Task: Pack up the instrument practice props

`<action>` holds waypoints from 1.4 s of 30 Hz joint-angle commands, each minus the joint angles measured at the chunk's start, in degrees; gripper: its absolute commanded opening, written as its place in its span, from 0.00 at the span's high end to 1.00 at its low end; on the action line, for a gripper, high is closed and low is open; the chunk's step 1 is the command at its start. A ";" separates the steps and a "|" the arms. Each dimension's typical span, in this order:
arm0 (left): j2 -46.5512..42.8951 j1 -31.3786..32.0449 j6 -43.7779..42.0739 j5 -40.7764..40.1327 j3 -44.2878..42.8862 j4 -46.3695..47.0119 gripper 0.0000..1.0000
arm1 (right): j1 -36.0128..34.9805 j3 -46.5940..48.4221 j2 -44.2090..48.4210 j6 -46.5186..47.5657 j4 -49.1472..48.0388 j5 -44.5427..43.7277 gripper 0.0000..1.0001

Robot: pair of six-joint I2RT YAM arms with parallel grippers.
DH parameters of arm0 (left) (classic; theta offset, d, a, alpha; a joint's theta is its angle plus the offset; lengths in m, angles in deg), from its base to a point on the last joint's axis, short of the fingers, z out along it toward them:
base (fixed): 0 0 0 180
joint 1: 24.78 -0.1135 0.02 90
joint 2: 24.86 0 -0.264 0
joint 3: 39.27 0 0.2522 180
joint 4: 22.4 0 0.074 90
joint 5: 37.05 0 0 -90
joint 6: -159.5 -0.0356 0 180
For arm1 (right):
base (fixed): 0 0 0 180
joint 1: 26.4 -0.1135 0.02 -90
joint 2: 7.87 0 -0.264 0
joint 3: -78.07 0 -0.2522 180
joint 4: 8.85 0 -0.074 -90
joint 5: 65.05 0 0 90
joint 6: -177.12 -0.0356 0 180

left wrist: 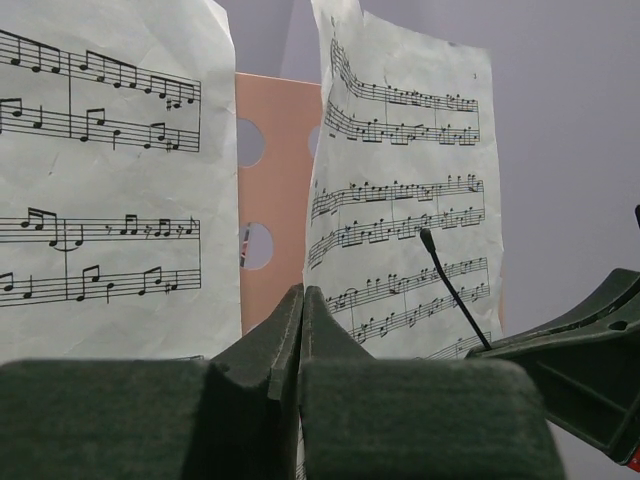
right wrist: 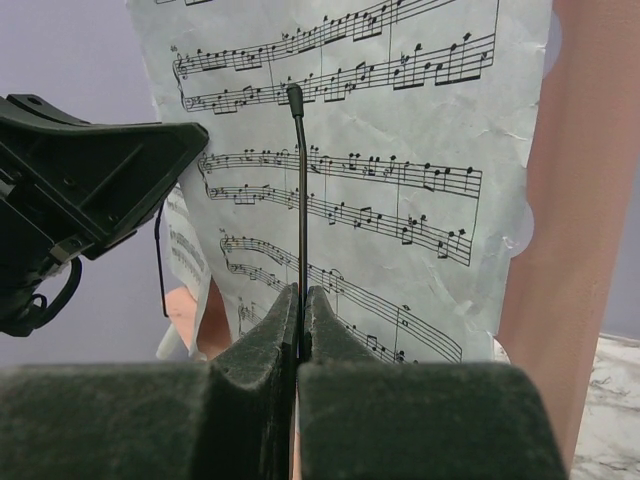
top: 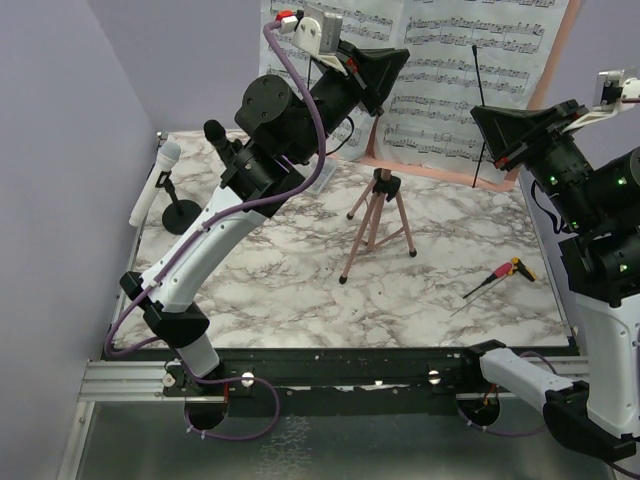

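**Right-hand sheet-music page** (left wrist: 400,200): hangs upright on the pink perforated board (left wrist: 270,150) beside a second page (left wrist: 100,180). A strip of bare board with round holes shows between them. The board stands at the back of the worktop (top: 280,290) on its thin pink tripod (top: 378,215).

**Left hand** (left wrist: 301,310): fingers pressed together, their seam right at the inner lower edge of the right-hand page. I read this as a pinch on that edge, to peel the page off the board. The paper disappears behind the pads, so contact is not certain.

**Right hand** (right wrist: 301,300): clamped on a thin black rod (right wrist: 301,200) that stands upright across the front of the same page. The rod is probably a retainer pinning the paper, and holding it would free the page for the left hand.

**Surroundings:**
- The white microphone (top: 155,180) leans in a black round-based holder (top: 181,215) at far left.
- The black microphone (top: 222,140) sits just behind the left arm, its holder hidden.
- Two small screwdrivers, one red-handled and one yellow-and-black-handled, lie together to the right of the tripod.
- The worktop is marble-patterned and the walls (top: 60,150) are plain lilac.

By my reading, nothing is packed yet.
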 commanded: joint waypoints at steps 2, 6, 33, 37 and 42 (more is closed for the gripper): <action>-2.94 -0.10 -1.75 0.38 0.65 2.30 1.00 | 0.11 -0.93 1.18 -0.60 -1.33 -0.69 1.00; -4.11 -0.11 -3.22 -1.53 0.56 2.30 1.00 | 0.06 -1.52 1.71 -0.58 -1.60 -1.79 1.00; -17.56 -0.18 -7.17 -4.04 5.48 -0.83 1.00 | 0.11 -5.15 2.74 -0.49 -2.63 -7.33 0.97; -20.20 -0.09 -8.79 -5.54 6.82 -4.09 1.00 | 0.11 -5.60 2.90 -0.11 -2.48 -7.86 0.90; -24.35 -0.09 -9.48 -6.49 9.94 -7.31 1.00 | 0.10 -6.18 3.42 1.00 -2.53 -8.65 0.76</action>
